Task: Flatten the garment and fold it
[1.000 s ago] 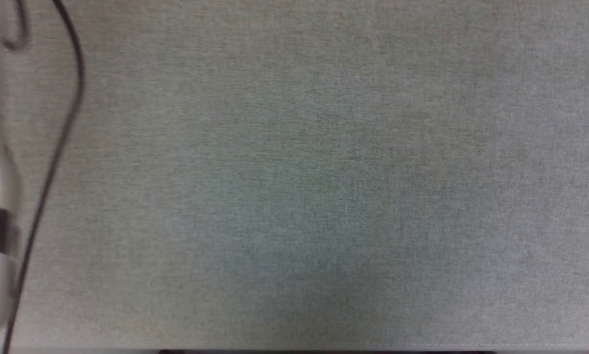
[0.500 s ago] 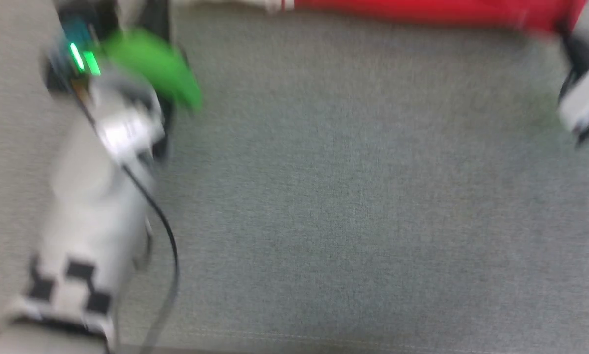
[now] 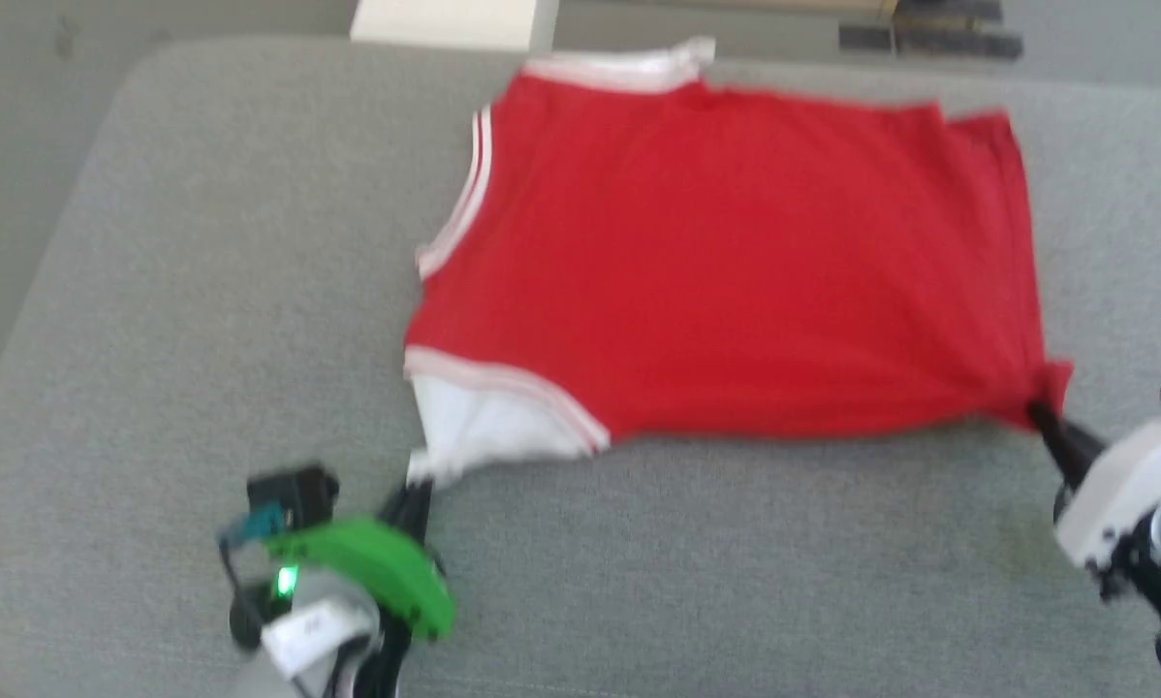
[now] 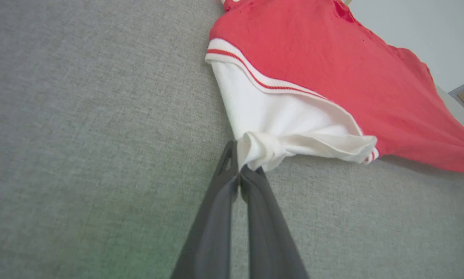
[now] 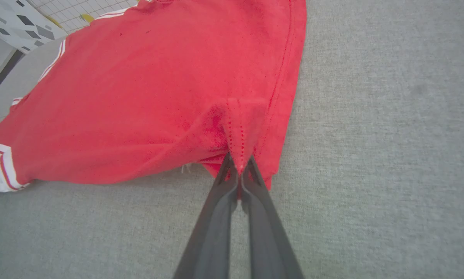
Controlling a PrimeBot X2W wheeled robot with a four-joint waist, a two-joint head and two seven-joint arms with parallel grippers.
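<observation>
We are holding the shirt (image 3: 736, 262) lengthwise left to right, sleeves leftward: left gripper (image 4: 239, 166) clenching a sleeve (image 4: 263, 112), right gripper (image 5: 239, 166) the hem.

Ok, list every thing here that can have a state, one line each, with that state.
T-shirt: spread out, mostly flat on the grey pad, near edge seemingly raised a little at its two pinched corners.
Left gripper: shut on the T-shirt's bunched white sleeve.
Right gripper: shut on the T-shirt's red hem corner.
</observation>
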